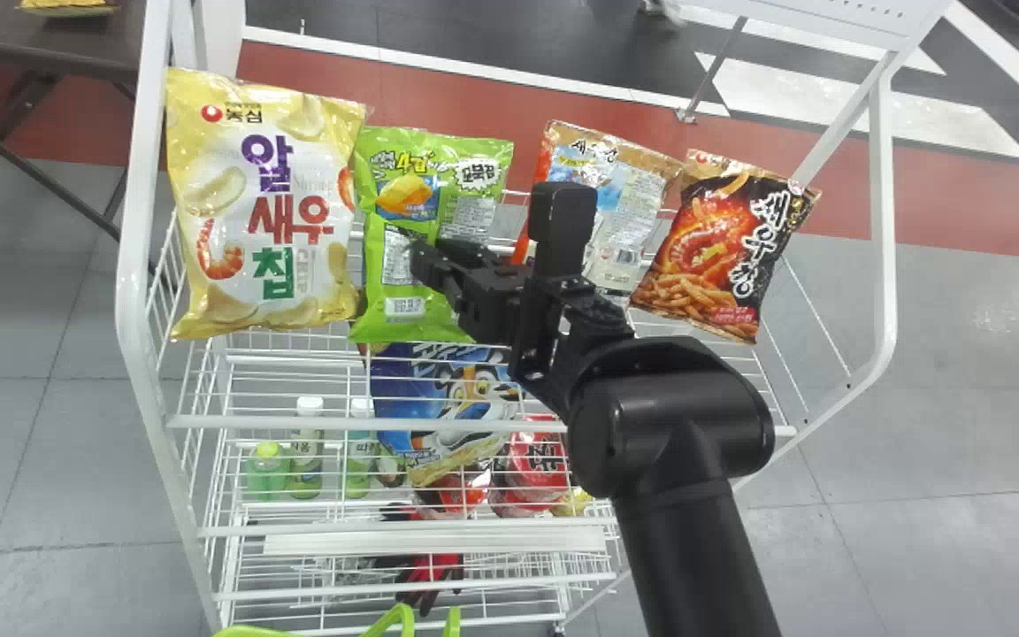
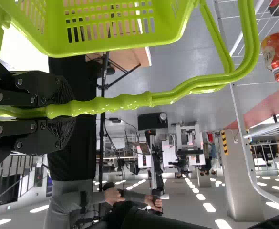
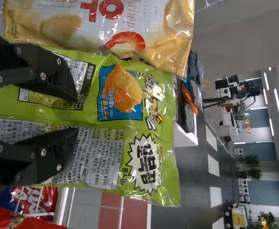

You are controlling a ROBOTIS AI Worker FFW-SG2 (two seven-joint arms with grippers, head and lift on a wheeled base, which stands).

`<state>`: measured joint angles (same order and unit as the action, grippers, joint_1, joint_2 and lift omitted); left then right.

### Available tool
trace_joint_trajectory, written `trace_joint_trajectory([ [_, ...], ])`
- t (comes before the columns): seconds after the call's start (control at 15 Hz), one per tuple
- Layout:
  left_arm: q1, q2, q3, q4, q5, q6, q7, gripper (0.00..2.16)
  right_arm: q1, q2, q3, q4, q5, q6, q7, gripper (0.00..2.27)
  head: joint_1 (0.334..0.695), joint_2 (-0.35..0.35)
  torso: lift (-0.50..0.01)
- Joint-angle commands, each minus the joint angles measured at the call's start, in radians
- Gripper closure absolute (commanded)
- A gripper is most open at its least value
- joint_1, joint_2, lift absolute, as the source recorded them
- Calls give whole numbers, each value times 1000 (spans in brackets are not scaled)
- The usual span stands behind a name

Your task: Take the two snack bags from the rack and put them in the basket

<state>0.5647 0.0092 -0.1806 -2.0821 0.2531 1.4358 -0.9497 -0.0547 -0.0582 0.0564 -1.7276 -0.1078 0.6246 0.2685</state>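
Right hand [image 3: 76, 113] closing on the green snack bag [image 3: 115, 128] on the rack [image 1: 130, 283] – too shallow a pinch could slip, or drag the yellow bag [image 1: 266, 212] it touches. Left hand [image 2: 72, 109] grips the basket handle [image 2: 125, 101].

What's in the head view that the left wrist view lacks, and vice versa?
Head: yellow, green, brown and black snack bags, bottles and a blue bag below, right gripper at the green one.

Left wrist: left gripper closed on the handle, basket wall, striped pillar, ceiling lights.

Both: parts of the white rack and of the lime basket, just its bars at the head view's bottom edge.
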Motion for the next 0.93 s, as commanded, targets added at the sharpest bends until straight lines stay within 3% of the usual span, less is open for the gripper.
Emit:
trace_joint_trajectory([
  [0.0, 1, -12, 0, 1, 0, -1, 5, 1571, 3, 0, -20, 8, -12, -58, -2, 2250, 695, -334, -9],
  [0.4, 9, -12, -13, -4, -5, -1, 28, 1571, 36, -2, -69, 3, -41, -156, -12, 2250, 695, -350, -9],
  [0.87, 7, -12, -28, -15, -8, 2, 37, 1571, 203, -31, -107, -227, -150, -131, 72, 2250, 695, -350, -9],
])
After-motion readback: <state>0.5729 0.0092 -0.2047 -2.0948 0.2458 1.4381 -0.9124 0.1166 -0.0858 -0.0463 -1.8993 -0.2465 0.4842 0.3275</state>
